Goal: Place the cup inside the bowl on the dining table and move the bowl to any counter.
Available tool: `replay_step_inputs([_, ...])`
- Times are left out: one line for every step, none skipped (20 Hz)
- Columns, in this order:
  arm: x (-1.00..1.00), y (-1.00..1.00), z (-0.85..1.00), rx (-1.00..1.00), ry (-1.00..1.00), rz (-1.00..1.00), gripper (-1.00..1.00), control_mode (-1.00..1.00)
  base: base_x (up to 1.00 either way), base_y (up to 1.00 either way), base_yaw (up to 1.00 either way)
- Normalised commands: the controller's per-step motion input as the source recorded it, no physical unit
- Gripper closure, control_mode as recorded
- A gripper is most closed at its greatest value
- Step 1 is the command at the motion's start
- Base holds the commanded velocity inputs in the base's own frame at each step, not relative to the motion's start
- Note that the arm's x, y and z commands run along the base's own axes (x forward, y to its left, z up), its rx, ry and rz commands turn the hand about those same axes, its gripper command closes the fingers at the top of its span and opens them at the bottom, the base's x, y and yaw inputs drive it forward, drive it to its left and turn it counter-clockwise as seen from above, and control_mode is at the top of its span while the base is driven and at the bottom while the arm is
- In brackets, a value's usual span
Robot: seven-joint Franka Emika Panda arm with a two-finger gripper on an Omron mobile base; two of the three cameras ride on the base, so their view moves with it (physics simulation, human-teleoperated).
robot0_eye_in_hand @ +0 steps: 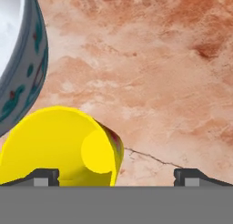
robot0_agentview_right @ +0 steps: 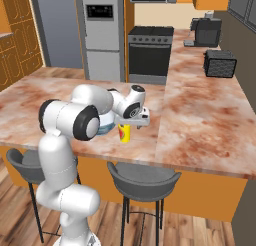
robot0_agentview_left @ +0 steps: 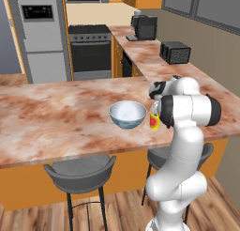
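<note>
Jaws fully spread, gripper (robot0_eye_in_hand: 116, 176) low over the table, holding nothing. Cup (robot0_eye_in_hand: 59, 145) sits lower left of hand view, upright, off-centre toward the left fingertip. Judging by look: light, rigid, glossy, probably slippery; pinch across the rim or upper wall. Bowl (robot0_agentview_left: 127, 114) just beside it at frame centre, on the dining table (robot0_agentview_left: 47, 117).

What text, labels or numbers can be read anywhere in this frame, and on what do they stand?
None can be read.
Fridge panel: pale marks on a dark display, too blurred to read.
Cup: a red mark on its side, no legible lettering.
Bowl: painted pattern on the outside, no words.
Coffee machine and toaster: no visible labels.
</note>
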Motion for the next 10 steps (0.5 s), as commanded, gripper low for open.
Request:
replay_step_inputs([0.04,0.00,-0.13,0.00,0.00,0.03,-1.00,-1.00,0.00,0.00,0.00])
replay_step_inputs([0.04,0.00,-0.12,0.00,0.00,0.03,-1.00,-1.00,0.00,0.00,0.00])
replay_step_inputs([0.01,0.00,-0.15,0.00,0.00,0.03,-1.00,-1.00,0.00,0.00,0.00])
replay_step_inputs([0.01,0.00,-0.11,0.00,0.00,0.03,-1.00,-1.00,0.00,0.00,0.00])
replay_step_inputs([0.00,0.00,-0.07,0.00,0.00,0.02,-1.00,-1.00,0.00,0.00,0.00])
replay_step_inputs([0.00,0.00,0.00,0.00,0.00,0.00,-1.00,-1.00,0.00,0.00,0.00])
replay_step_inputs([0.00,0.00,0.00,0.00,0.00,0.00,-1.00,-1.00,0.00,0.00,0.00])
replay_step_inputs([0.00,0.00,0.00,0.00,0.00,0.00,-1.00,-1.00,0.00,0.00,0.00])
replay_step_inputs([0.00,0.00,0.00,0.00,0.00,0.00,-1.00,-1.00,0.00,0.00,0.00])
replay_step_inputs([0.00,0.00,0.00,0.00,0.00,0.00,-1.00,-1.00,0.00,0.00,0.00])
